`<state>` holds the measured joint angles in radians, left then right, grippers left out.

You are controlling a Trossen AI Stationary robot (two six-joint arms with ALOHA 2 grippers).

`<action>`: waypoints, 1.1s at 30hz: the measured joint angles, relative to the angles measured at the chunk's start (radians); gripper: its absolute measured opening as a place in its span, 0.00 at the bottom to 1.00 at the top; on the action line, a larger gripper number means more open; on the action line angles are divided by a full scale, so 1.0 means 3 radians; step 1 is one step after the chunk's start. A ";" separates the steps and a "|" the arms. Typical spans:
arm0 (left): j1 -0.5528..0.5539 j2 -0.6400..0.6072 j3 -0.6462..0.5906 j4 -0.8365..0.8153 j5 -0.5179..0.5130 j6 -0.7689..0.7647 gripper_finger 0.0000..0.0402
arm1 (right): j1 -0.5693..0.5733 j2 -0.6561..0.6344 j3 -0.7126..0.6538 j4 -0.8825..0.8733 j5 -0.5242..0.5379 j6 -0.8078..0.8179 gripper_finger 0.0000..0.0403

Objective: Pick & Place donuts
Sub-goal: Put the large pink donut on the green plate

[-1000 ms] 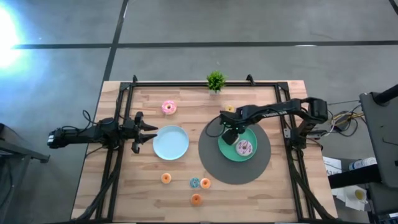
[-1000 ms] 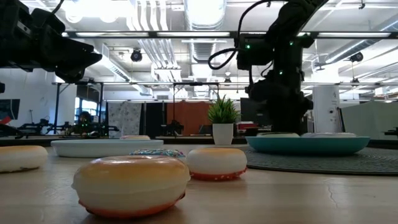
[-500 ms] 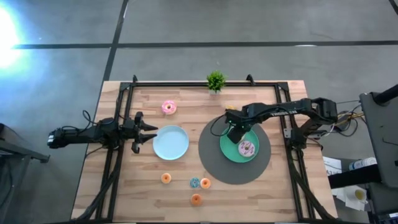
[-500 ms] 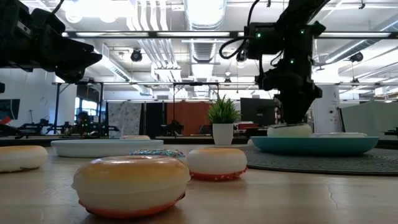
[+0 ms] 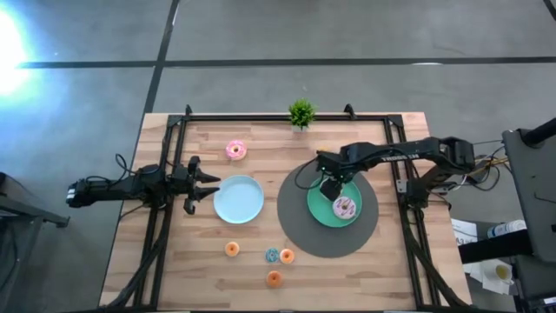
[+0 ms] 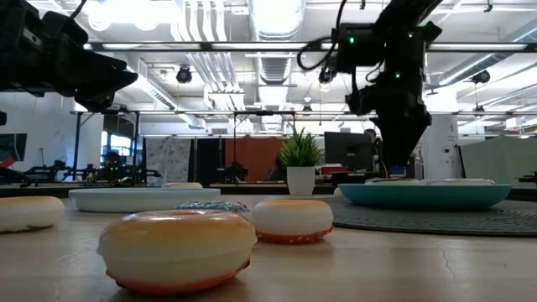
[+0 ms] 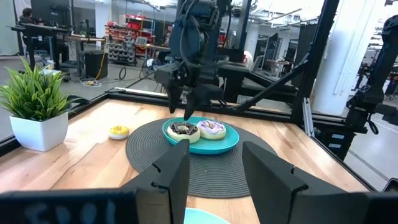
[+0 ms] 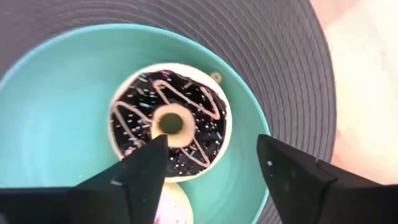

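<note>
The dark chocolate donut (image 8: 169, 124) lies flat on the teal plate (image 5: 317, 209), beside the pale sprinkled donut (image 5: 345, 207). Both also show in the left wrist view, the chocolate donut (image 7: 184, 131) and the sprinkled one (image 7: 212, 129). My right gripper (image 8: 211, 146) is open, points down and stands just above the chocolate donut (image 5: 330, 185), clear of it. My left gripper (image 5: 213, 184) is open and empty at the left edge of the light-blue plate (image 5: 239, 199). The pink donut (image 5: 235, 149) lies on the table at the far left.
The teal plate sits on a dark round mat (image 5: 295, 222). A yellow mini (image 5: 321, 152) lies by the mat's far edge. Orange minis (image 5: 232, 249) (image 5: 287, 256) (image 5: 274, 278) and a blue mini (image 5: 272, 255) lie near the front. A small plant (image 5: 301, 113) stands at the far edge.
My right gripper has carried the chocolate donut a little toward the table's right edge, over the teal plate. The donut stood above the plate's rim half a second ago and now lies flat on the plate, free of the fingers.
</note>
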<state>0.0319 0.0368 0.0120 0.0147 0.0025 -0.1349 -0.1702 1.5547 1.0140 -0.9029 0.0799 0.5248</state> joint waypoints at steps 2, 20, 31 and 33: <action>0.0001 0.0000 -0.0001 -0.0001 0.0001 0.0000 0.31 | 0.0014 -0.0043 0.0076 0.0147 -0.0064 -0.0138 0.64; 0.0001 0.0000 -0.0001 0.0000 0.0001 -0.0001 0.31 | -0.0076 0.1025 0.1659 0.0518 -0.0542 -0.1854 0.58; -0.0002 -0.0001 -0.0004 0.0511 -0.0132 -0.3112 0.31 | -0.0195 0.1001 0.1631 0.0316 -0.0529 -0.1757 0.56; -0.0001 -0.0001 -0.0004 0.0515 -0.0328 -0.3031 0.31 | -0.0196 0.1001 0.1627 0.0322 -0.0519 -0.1756 0.56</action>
<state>0.0315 0.0364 0.0109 0.1692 -0.0958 -1.0440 -0.2292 1.8549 1.5022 -0.8062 -0.0757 -0.0021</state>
